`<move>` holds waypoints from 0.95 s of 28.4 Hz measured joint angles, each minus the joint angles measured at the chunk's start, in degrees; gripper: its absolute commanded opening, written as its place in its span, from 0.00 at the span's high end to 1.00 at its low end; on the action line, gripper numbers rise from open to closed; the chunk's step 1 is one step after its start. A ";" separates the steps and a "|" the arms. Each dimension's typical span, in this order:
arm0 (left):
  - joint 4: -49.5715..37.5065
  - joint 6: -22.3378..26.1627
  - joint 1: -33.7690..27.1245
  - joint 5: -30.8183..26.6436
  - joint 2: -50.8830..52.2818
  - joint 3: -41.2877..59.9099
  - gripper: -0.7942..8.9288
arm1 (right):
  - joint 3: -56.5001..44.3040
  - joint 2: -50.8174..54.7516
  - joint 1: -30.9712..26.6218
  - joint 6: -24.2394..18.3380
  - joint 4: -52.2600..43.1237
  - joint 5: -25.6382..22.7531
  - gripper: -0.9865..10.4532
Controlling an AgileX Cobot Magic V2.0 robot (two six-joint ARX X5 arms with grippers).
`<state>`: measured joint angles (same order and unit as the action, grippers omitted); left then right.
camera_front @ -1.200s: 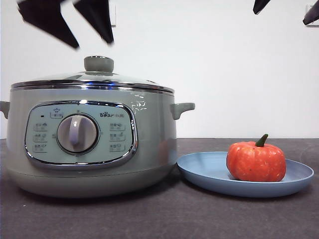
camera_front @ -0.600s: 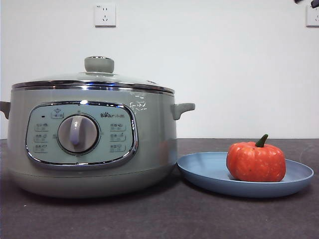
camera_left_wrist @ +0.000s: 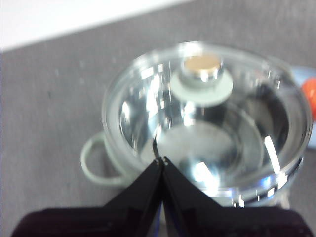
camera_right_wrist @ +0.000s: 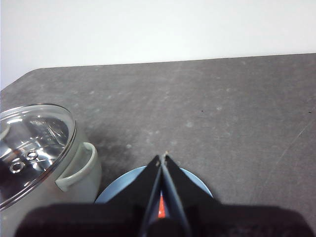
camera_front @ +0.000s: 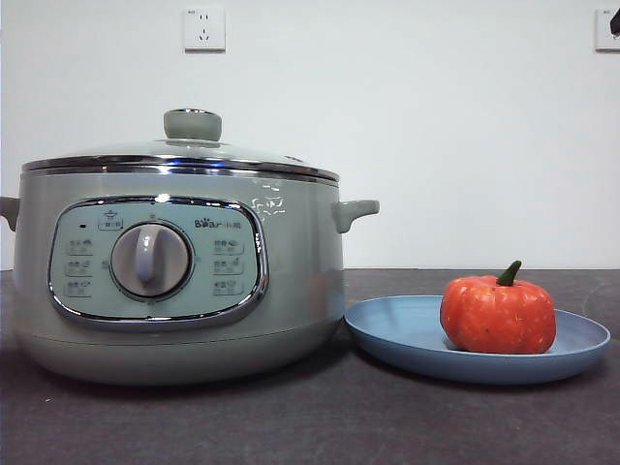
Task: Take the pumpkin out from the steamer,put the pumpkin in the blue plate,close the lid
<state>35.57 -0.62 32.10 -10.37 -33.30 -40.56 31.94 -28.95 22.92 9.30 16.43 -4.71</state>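
Since the two dark arm tips that hung above the lid [camera_front: 192,145] a second ago have moved sideways out of the front view, with only a black speck left at the top right corner, the work looks finished and only the left arm seems to be still moving. The lid sits level and seated on the steamer [camera_front: 179,276], its steel rim flush all round and its pale green knob pointing straight up. The pumpkin [camera_front: 498,314] rests inside the blue plate [camera_front: 407,334], on the half farther from the steamer, and the plate stands just beside the pot on the dark tabletop [camera_front: 310,417]. The pumpkin stands upright, broader than tall, with its short axis vertical and its green stem curling up and leaning away from the steamer. From its wrist camera the left tool [camera_left_wrist: 162,160] hovers above the glass lid with its jaws pressed together on nothing; the right tool [camera_right_wrist: 163,157] hangs above the plate, also closed and empty. I judge all three steps done, with nothing left but parking the arms.
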 measured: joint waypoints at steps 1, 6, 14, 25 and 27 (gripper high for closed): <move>0.59 -0.07 0.00 0.00 -0.02 0.00 0.92 | 0.00 0.00 0.00 0.02 0.00 0.00 0.91; 1.27 -0.07 0.00 0.00 -0.26 0.00 0.92 | 0.00 0.00 0.00 0.17 0.07 0.00 0.91; 1.97 -0.07 -0.26 0.02 1.97 0.04 0.92 | 0.00 0.02 0.00 0.20 0.48 0.02 0.91; -4.11 0.90 -19.74 3.76 23.26 2.01 0.92 | 0.00 0.02 0.00 0.20 1.11 0.02 0.91; -8.20 1.97 -24.48 5.18 24.92 5.18 0.92 | 0.00 0.00 0.00 0.20 1.14 0.00 0.91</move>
<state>27.38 1.34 7.62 -5.19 -8.38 -35.38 31.94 -28.95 22.92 9.50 17.56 -4.71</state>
